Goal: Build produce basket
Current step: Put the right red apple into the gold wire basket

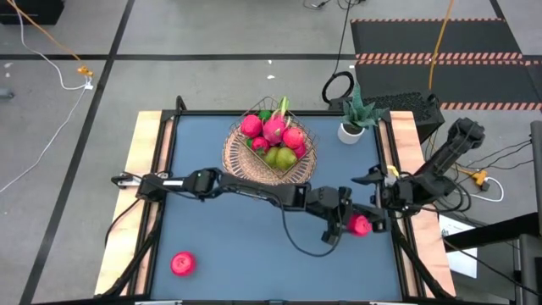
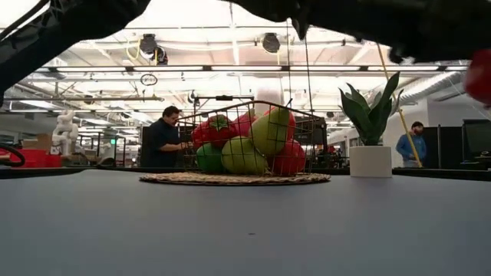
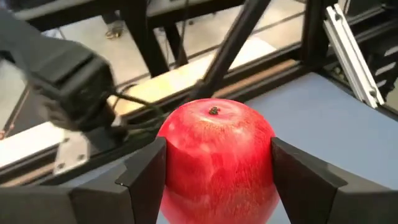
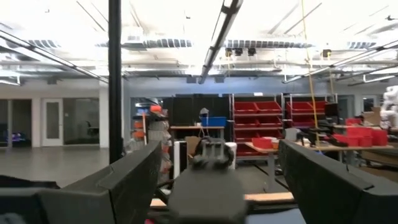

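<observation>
The wire basket [image 1: 269,157] stands at the table's far middle and holds red, pink and green fruits and a dragon fruit [image 1: 275,127]; the low view shows the basket [image 2: 234,178] too. My left arm reaches across the table, and my left gripper [image 1: 354,223] holds a red apple [image 1: 362,225] near the right edge. Another red fruit [image 1: 182,263] lies on the table at the near left. My right gripper [image 1: 371,180] hovers open just beyond the apple, touching nothing. My left gripper [image 3: 217,165] pinches the red apple [image 3: 214,155] between its two fingers, one pad on each opposite side [image 3: 171,168]. The fingers come from the table's left. The apple's stem dimple [image 3: 213,111] shows between the fingers. The apple [image 2: 480,77] is lifted clear of the table.
A small white pot with a green plant [image 1: 351,127] stands at the far right corner, right of the basket. The blue table surface [image 1: 246,246] lies open between the basket and the near edge. People stand in the room beyond the table [image 2: 163,138].
</observation>
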{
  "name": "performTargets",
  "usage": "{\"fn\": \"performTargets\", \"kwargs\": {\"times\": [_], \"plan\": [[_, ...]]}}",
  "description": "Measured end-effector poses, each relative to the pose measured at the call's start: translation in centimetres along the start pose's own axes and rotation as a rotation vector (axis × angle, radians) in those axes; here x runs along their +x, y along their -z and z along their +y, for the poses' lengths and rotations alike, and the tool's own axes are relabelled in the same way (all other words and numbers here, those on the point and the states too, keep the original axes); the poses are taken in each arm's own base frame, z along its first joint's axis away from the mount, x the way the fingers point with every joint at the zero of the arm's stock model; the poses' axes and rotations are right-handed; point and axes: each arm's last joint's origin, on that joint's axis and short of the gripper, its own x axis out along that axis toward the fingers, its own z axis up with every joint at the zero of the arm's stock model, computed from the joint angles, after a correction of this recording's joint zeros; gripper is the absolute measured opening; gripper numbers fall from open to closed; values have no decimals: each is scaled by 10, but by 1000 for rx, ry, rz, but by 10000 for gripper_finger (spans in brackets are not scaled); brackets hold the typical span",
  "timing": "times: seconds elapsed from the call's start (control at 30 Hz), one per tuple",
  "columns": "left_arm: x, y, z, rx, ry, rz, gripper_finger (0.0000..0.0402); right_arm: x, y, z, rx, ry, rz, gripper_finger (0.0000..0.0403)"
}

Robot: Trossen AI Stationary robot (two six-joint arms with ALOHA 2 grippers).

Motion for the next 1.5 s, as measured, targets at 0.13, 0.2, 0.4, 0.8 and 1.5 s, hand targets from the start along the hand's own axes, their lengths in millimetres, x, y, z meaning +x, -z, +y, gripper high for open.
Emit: {"fn": "performTargets", "kwargs": {"times": [0.13, 0.2, 0.4, 0.8, 1.5], "plan": [[-16, -10, 16, -28, -15, 33, 243, -3, -3, 3, 1, -24, -16, 313], [-23, -15, 23, -34, -22, 44, 243, -5, -5, 4, -3, -35, -22, 313], [-52, -33, 45, -43, -61, 87, 252, -8, -8, 7, -3, -62, -37, 313], [-101, -62, 67, -68, -157, 171, 251, -10, -9, 7, -17, -67, -43, 313], [-223, -78, 124, -271, -408, 461, 248, -10, -7, 7, -30, -44, -17, 313]]}}
